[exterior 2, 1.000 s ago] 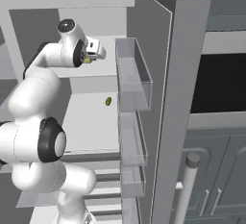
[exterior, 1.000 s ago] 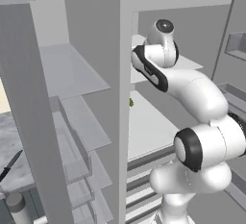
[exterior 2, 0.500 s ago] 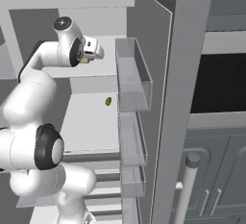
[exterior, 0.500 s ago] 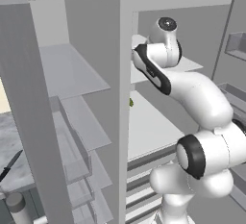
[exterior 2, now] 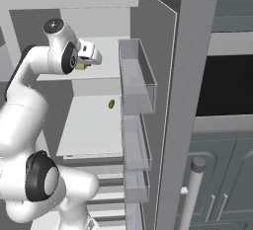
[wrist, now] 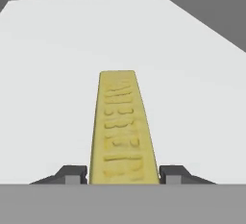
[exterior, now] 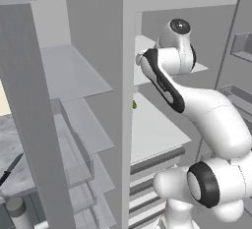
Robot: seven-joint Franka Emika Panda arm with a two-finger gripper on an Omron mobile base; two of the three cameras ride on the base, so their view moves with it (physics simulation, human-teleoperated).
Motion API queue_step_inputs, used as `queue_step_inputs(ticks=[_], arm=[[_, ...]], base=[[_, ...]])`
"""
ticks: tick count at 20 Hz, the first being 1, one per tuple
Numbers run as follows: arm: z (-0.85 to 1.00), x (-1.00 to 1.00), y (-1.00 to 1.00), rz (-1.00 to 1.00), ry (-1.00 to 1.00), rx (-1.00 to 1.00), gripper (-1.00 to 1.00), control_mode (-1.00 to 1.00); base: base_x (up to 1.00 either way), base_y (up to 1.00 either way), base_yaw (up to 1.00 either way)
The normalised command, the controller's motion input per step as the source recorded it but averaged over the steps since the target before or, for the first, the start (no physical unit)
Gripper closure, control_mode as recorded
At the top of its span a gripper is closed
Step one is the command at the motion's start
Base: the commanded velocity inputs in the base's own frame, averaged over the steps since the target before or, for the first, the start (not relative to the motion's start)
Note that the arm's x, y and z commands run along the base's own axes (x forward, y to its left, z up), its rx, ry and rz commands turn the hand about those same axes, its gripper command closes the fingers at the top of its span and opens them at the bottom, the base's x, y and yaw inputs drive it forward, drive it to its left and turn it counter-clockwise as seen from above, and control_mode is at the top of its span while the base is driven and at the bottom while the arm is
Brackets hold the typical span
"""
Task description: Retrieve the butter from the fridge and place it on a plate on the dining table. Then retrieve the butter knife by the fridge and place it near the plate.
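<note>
Butter [wrist: 123,131] near end hidden between hand [wrist: 123,175] fingertips.

Rendered home kitchen. Tall grey fridge [exterior 2: 168,51] stands open, 2 doors swung out, white inner shelves [exterior 2: 94,125] and clear door bins [exterior 2: 136,83] stacked down the right door. Small olive-green lump [exterior 2: 111,104] sits on a middle shelf. Right of the fridge: dark built-in oven window [exterior 2: 225,83] with grey-blue cabinet doors [exterior 2: 222,184] below, slim handles on them. Left of the fridge: marble-topped counter [exterior: 10,149] with a dark butter knife [exterior: 11,169] lying on it and a grey cylinder [exterior: 18,212] near the bottom edge.
</note>
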Motion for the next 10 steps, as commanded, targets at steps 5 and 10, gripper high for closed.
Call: queue_step_inputs(ticks=[5,10], arm=[[0.11,-0.81,0.0,0.0,0.0,0.0,1.0,-1.0],[0.01,-0.98,0.0,0.0,0.0,0.0,1.0,-1.0]], base=[[0.0,0.0,0.0],[0.0,0.0,0.0]])
